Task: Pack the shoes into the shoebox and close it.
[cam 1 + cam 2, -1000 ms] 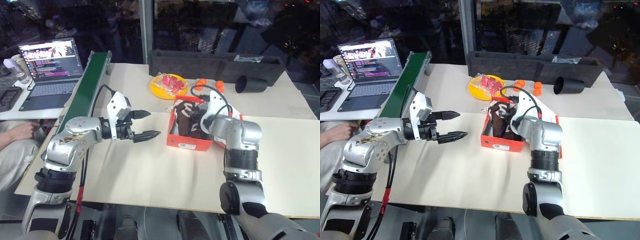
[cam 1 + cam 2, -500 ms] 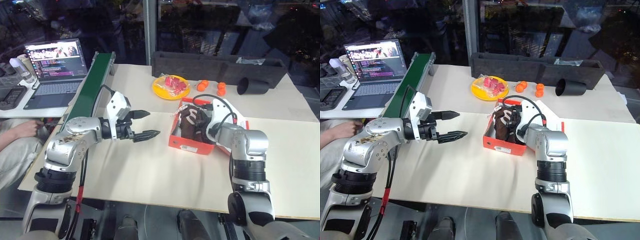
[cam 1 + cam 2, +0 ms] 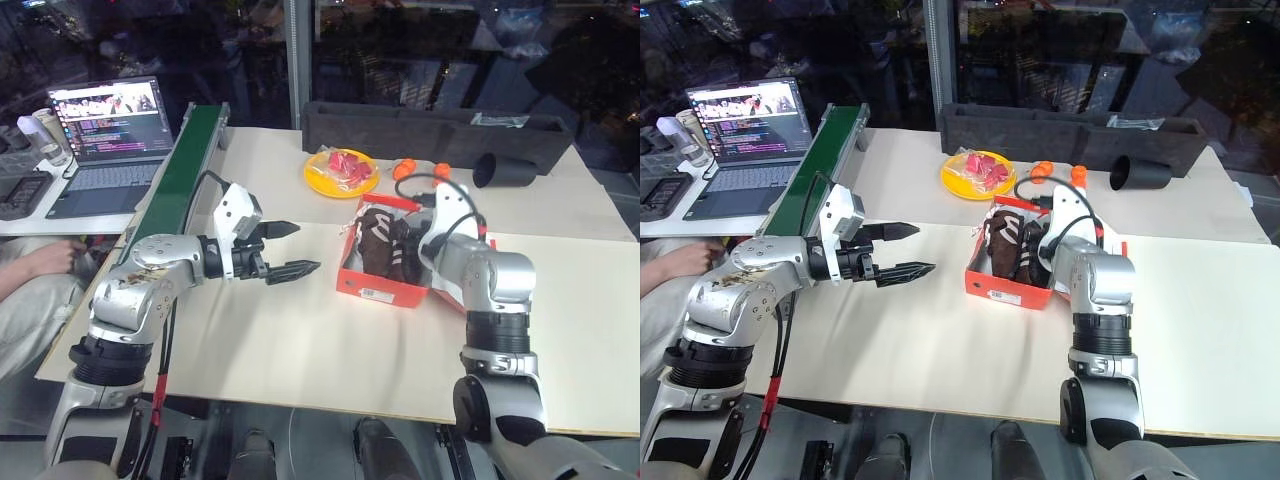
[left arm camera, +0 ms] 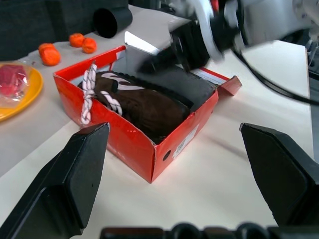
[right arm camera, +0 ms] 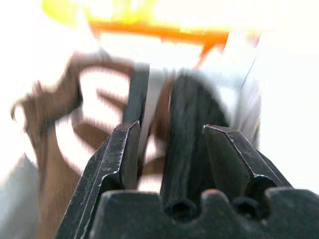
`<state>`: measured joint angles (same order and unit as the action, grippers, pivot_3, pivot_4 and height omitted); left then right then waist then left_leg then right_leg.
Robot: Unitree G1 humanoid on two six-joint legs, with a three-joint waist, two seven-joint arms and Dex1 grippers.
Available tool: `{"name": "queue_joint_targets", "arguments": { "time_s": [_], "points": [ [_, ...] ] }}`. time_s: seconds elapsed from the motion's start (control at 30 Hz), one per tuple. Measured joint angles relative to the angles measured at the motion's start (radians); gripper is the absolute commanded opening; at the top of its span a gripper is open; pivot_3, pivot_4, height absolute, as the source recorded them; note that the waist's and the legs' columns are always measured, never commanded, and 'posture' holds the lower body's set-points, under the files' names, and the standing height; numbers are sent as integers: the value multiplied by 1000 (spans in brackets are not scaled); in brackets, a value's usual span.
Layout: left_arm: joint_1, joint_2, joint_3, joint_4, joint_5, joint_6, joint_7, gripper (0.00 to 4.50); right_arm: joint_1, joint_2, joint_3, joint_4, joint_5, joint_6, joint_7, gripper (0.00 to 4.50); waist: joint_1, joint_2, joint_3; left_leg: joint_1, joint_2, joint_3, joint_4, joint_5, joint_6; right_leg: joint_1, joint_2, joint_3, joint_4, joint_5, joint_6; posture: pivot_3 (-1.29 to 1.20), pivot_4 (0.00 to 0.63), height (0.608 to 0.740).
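The shoebox (image 3: 385,288) sits open on the table (image 3: 300,340), red-orange outside, with a white label on its near side. Inside lie the shoes (image 3: 385,245), dark brown with off-white laces, side by side. The right gripper (image 5: 169,144) is at the box's right edge over the shoes, fingers parted, gripping nothing. The left gripper (image 3: 290,250) hovers left of the box, fingers wide apart and empty.
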<state>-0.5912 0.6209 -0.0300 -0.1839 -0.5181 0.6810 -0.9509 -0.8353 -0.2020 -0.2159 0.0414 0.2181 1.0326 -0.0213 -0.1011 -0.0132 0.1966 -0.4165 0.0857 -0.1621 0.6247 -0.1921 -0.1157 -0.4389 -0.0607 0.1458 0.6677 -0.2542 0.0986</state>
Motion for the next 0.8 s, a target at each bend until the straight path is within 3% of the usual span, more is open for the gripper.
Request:
{"name": "queue_joint_targets", "arguments": {
  "time_s": [0.13, 0.17, 0.4, 0.8],
  "points": [
    [0, 0, 0, 0, 0, 0, 0, 4500, -8, 5, 23, -20, -1, -19, 12, 2553, 1, 0, 0, 0, 0, 0, 0, 0, 0, 0, 0, 0, 0, 0, 0, 0, 150, 671],
    [0, 0, 0, 0, 0, 0, 0, 4500, -7, 14, 25, -20, 1, -19, 16, 2030, 1, 0, 0, 0, 0, 0, 0, 0, 0, 0, 0, 0, 0, 0, 0, 0, 150, 671],
    [0, 0, 0, 0, 1, 0, 0, 4500, -13, 71, 6, 29, 28, -70, 38, 61, 3, 0, 0, 0, 0, 0, 0, 0, 0, 0, 0, 0, 0, 0, 0, 0, 150, 671],
    [-8, -1, 0, 2, 1, 0, 3, 4500, -145, 64, 44, 623, -15, -346, 129, 61, -4, -1, -1, 3, 0, 0, 1, 0, 0, 3, 0, 0, 0, 0, 0, 0, 150, 671]
  ]
}}
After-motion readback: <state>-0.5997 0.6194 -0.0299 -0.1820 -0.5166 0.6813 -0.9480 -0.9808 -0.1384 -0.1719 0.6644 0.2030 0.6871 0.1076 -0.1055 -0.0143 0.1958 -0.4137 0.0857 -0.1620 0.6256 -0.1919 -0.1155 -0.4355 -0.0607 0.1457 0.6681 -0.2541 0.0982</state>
